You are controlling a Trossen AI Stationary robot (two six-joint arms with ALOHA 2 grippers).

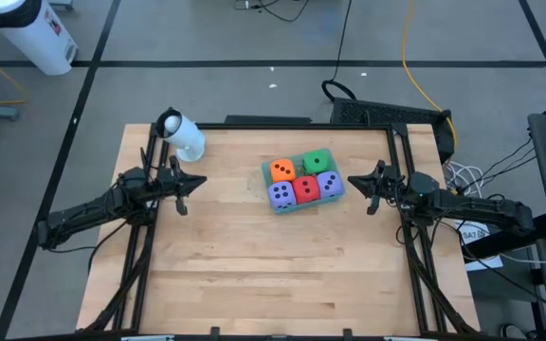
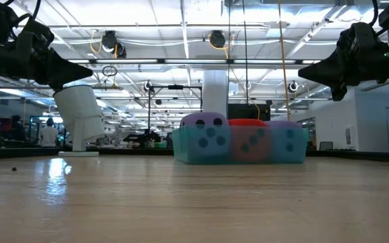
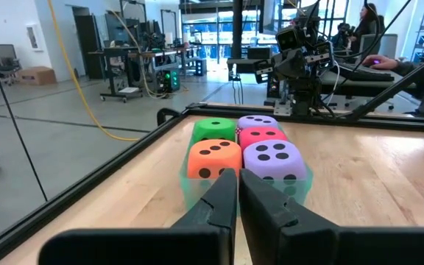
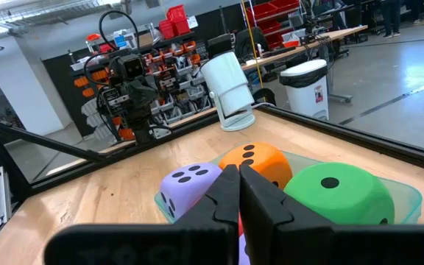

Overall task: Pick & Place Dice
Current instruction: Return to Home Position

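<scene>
- All 5 dice (image 1: pixel 305 188) sit packed in the bin (image 3: pixel 185 182), approx 1 o'clock from the surface (image 1: pixel 254 275) centre in the high view.
- Inside the bin: green die (image 1: pixel 318 160) at 1 o'clock, orange die (image 1: pixel 282 170) at 10, red die (image 1: pixel 305 191) at 6. One purple die (image 1: pixel 280 195) is at 7, the other purple die (image 1: pixel 329 184) at 4.
- Left claw (image 1: pixel 197 182): 9 o'clock from the bin and well apart from it, tips aimed at the dice. Low view shows it raised off the surface, above dice-top level. Fingers pressed together w/ nothing between them.
- Right claw (image 1: pixel 354 180): 3 o'clock from the bin, near but not touching, also raised and pointing at the dice. Fingers closed tight, empty.
- White cylinder (image 1: pixel 180 134) stands at 10 o'clock from the bin, near the left claw.
</scene>
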